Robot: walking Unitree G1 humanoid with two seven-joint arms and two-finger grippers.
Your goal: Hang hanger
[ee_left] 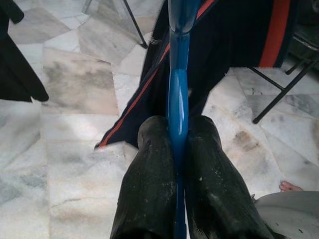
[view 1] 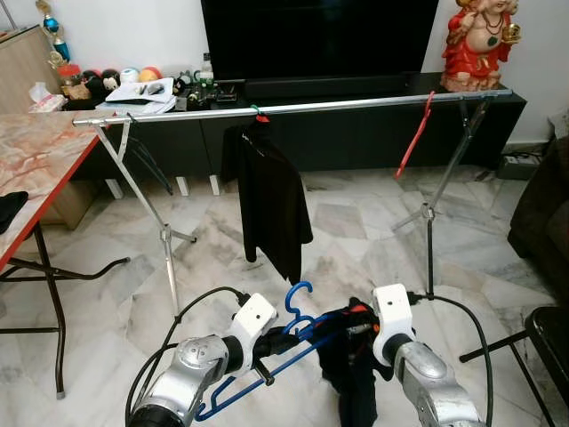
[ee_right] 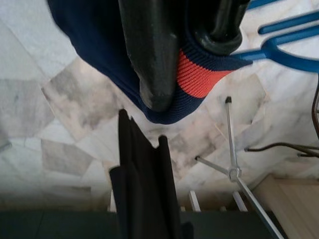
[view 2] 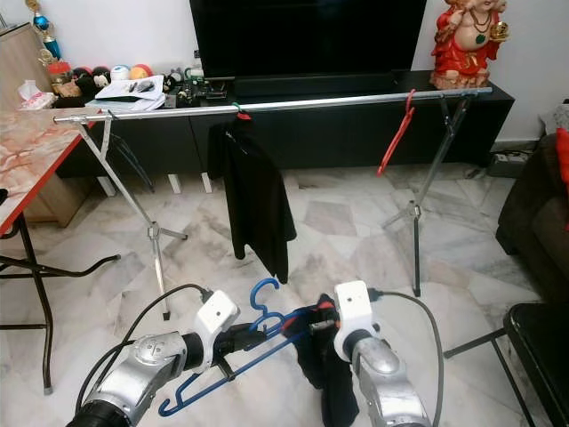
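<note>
A blue plastic hanger (view 1: 297, 296) lies slanted low in front of me, hook up, and my left gripper (view 1: 283, 338) is shut on its bar (ee_left: 178, 89), with the fingers (ee_left: 149, 169) pressed to each side. My right gripper (view 1: 356, 326) is shut on a navy garment (view 1: 357, 382) with red trim (ee_right: 199, 74). The garment drapes over the hanger's right end and hangs toward the floor. Ahead stands a silver clothes rail (view 1: 356, 105). It carries a black garment (view 1: 267, 200) near the middle and an empty red hanger (view 1: 415, 138) toward the right.
A marble-topped table (view 1: 36, 160) with black legs stands at the left. A low black TV cabinet (view 1: 356, 133) runs behind the rail. A dark stool (view 1: 547, 334) and a sofa (view 1: 542, 213) are on the right. The rail's tripod legs (view 1: 169, 236) spread onto the marble floor.
</note>
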